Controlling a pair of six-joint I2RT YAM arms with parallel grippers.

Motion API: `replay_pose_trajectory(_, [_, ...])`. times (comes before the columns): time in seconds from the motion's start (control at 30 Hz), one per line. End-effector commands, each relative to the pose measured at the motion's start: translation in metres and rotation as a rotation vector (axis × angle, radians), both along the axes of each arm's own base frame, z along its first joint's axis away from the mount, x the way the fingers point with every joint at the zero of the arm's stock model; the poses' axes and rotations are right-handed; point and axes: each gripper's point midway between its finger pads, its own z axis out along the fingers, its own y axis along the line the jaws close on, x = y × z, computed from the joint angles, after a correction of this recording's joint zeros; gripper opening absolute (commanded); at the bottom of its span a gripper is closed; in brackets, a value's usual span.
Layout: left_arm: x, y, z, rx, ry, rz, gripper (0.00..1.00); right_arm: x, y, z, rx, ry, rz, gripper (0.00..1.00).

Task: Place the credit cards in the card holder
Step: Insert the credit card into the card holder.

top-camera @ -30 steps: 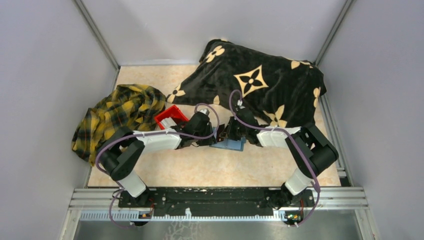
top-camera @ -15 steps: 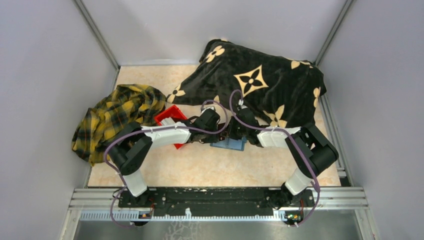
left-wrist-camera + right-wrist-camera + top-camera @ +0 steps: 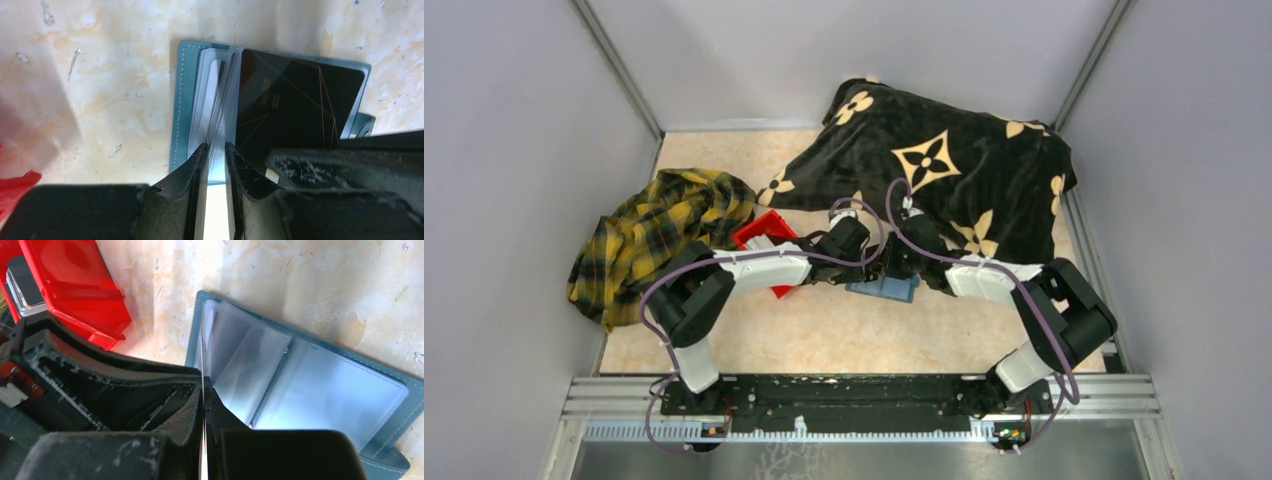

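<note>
Pinching a thin card (image 3: pixel 202 355) seen edge-on, the right pincer (image 3: pixel 205 405) has its jaws pressed together at the 9 o'clock edge of the open card holder (image 3: pixel 325 390), which lies flat on the counter (image 3: pixel 310 275). The left pincer (image 3: pixel 216 161) shows a narrow gap above the sleeves; whether it grips anything I cannot tell. One dark card (image 3: pixel 295 105) is in the right pincer, over the card holder. At 10 o'clock the red bin (image 3: pixel 75 285) holds a silvery card (image 3: pixel 19 280), so the job looks unfinished.
</note>
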Motion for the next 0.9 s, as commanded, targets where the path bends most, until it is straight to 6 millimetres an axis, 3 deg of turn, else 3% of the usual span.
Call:
replay_pose_trajectory(0.0, [-0.035,0.044,-0.072,0.225,0.155,0.006,0.26,0.005,0.001,0.028,0.011,-0.084,0.014,0.0])
replay_pose_trajectory(0.47, [-0.038,0.044,-0.074,0.228,0.165,0.003,0.26,0.006,-0.028,0.029,-0.086,-0.111,-0.066,0.0])
replay_pose_trajectory(0.87, [-0.04,0.048,-0.073,0.231,0.16,0.006,0.25,0.004,-0.038,0.016,-0.082,-0.076,-0.118,0.0])
